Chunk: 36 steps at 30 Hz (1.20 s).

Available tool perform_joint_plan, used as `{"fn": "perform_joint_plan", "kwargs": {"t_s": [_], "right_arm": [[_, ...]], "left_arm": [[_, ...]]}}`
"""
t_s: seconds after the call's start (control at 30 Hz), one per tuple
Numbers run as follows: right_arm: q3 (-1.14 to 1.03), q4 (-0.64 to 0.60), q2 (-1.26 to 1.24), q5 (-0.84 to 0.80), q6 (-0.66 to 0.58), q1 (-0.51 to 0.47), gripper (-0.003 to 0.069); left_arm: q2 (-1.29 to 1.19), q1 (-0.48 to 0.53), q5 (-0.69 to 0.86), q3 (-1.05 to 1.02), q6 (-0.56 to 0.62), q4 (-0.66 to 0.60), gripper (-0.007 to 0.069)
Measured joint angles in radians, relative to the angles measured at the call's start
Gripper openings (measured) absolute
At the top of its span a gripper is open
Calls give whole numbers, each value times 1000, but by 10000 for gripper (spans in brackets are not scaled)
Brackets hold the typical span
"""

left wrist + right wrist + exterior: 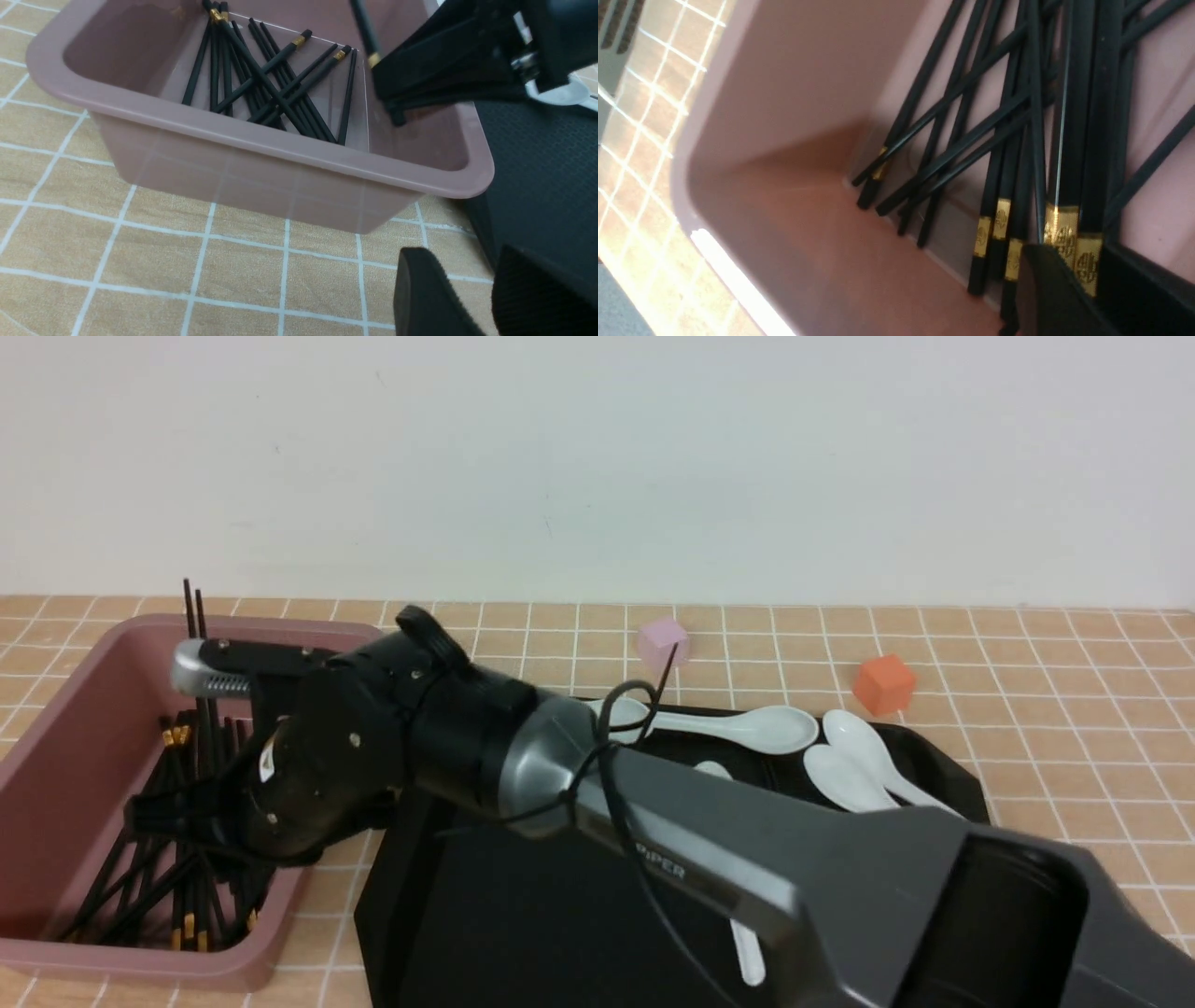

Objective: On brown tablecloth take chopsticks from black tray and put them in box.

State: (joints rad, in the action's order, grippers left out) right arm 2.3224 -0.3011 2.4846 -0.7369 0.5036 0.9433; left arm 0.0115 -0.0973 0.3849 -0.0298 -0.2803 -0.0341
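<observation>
Entry: the held chopsticks (pixel 1099 140) are two black sticks with their gold bands low. They are clenched between the fingers of the right hand (pixel 387 91). Their thick ends point down into the box (pixel 140 969), and their thin ends stand up above the hand, past the rim. I cannot tell whether the thick ends touch the box floor.

Below and around the hand, a loose pile of chopsticks (pixel 261 79) lies criss-crossed on the box floor, with several butted into a corner.

The box sits on the brown tablecloth (pixel 1074 709), which covers the bench. The black tray (pixel 448 915) lies just beside the box, on the side the arm reaches in from. White spoons (pixel 747 728) lie on the tray's far part. No chopsticks show on its visible part, though the arm hides much of it.

The left hand (pixel 486 280) has its fingers apart with nothing between them. It hovers over the cloth just outside the box wall.

Step in hand, as I judge it: delivery. The carry is done and the release is not yet made.

The next move calls for opening the right hand over the pile. The sticks hang steep, so lowering or tilting them first would help them lie flat rather than prop against a wall or tip over the rim. After that, the hand should lift straight up clear of the pile and go back to the tray to check for any remaining sticks.
</observation>
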Motion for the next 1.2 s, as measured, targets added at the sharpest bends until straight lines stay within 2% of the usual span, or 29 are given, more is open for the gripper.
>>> {"fn": "perform_joint_plan", "kwargs": {"t_s": [0.07,0.23,0.37,0.5,0.53,0.6,0.63,0.7,0.83,0.93,1.1,1.2], "right_arm": [[3,-1,0,3,-2,0,195],[10,-10,-10,-31,-53,0,370],[18,-12,-40,-128,-129,0,423],[45,4,-93,-296,-212,0,325],[65,27,-135,-376,-249,0,230],[96,88,-203,-473,-298,0,92],[102,124,-243,-491,-314,0,38],[102,188,-335,-508,-329,0,-8],[60,282,-492,-515,-351,0,-15],[-62,334,-686,-518,-360,-2,-16],[-455,385,-1101,-509,-358,-2,-16],[-662,391,-1283,-424,-349,-2,-16]], "left_arm": [[0,0,0,0,0,0,239],[0,0,0,0,0,0,239],[0,0,0,0,0,0,239],[0,0,0,0,0,0,239],[0,0,0,0,0,0,239],[0,0,0,0,0,0,239],[0,0,0,0,0,0,239],[0,0,0,0,0,-1,239],[0,0,0,0,0,-1,239],[0,0,0,0,0,-1,239],[0,0,0,0,0,-1,239],[0,0,0,0,0,-1,239]]}}
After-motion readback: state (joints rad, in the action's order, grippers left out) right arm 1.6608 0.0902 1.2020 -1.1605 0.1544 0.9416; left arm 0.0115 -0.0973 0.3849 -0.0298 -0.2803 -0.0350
